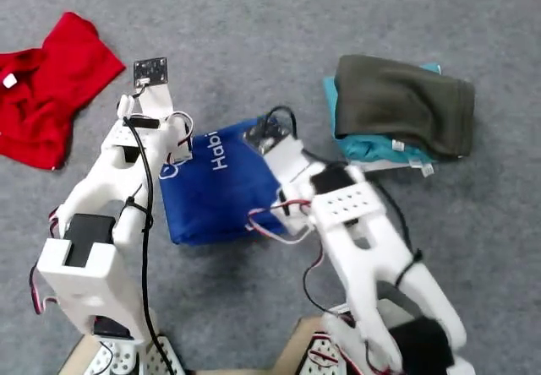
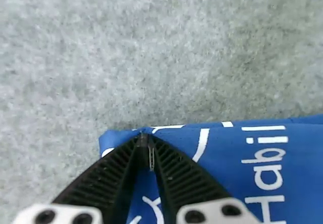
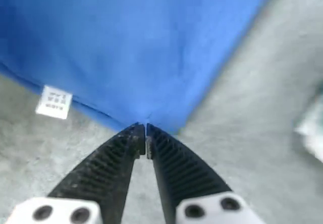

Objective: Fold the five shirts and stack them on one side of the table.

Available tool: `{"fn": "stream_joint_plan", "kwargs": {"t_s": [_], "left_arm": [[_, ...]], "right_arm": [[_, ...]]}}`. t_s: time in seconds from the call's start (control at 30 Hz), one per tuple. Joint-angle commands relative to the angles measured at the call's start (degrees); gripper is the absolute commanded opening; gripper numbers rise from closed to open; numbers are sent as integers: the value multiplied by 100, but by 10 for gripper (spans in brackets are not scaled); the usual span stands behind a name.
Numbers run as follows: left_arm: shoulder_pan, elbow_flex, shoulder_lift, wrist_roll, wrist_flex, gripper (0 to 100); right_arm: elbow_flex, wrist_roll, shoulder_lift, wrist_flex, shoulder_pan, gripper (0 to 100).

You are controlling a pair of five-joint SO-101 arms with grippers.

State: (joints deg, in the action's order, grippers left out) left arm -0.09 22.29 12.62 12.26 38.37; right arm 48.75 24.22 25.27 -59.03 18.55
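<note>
Left tool (image 2: 145, 142) is clamped on a corner of the blue shirt (image 1: 215, 193) and the right tool (image 3: 145, 130) is shut but empty just above its near right corner, seemingly so the left can adjust the folded piece at mid-worktop (image 1: 254, 46). Count: two tools; one red shirt (image 1: 46, 88) lying unfolded well apart; one olive shirt (image 1: 401, 100) stacked on one teal shirt (image 1: 368, 147); a pale edge beneath may be a fifth.

Looking steeply down from a fixed spot above, well back, over a wide stretch of grey worktop (image 1: 254, 46). From each wrist, very near, facing along the left gripper (image 2: 145, 148) and right gripper (image 3: 146, 138) onto the blue shirt (image 1: 211, 193), shared by all 3 views.
</note>
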Motion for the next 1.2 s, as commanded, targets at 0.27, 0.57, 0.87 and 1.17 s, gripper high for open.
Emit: {"fn": "stream_joint_plan", "kwargs": {"t_s": [0.27, 0.57, 0.87, 1.17], "left_arm": [[-330, -207, -2646, -413, 1521, 36], [-1560, 303, -3429, -527, 2435, 141], [-1745, 778, -3587, -554, 2409, 141], [-1789, 778, -3587, -554, 2400, 141]], "right_arm": [[-1675, -1802, 1253, -1618, -105, 17], [-1684, -5037, -453, -747, 870, 358], [-1719, -6330, -2932, 1275, 879, 437], [-2053, -6391, -3662, 870, 853, 184]]}}
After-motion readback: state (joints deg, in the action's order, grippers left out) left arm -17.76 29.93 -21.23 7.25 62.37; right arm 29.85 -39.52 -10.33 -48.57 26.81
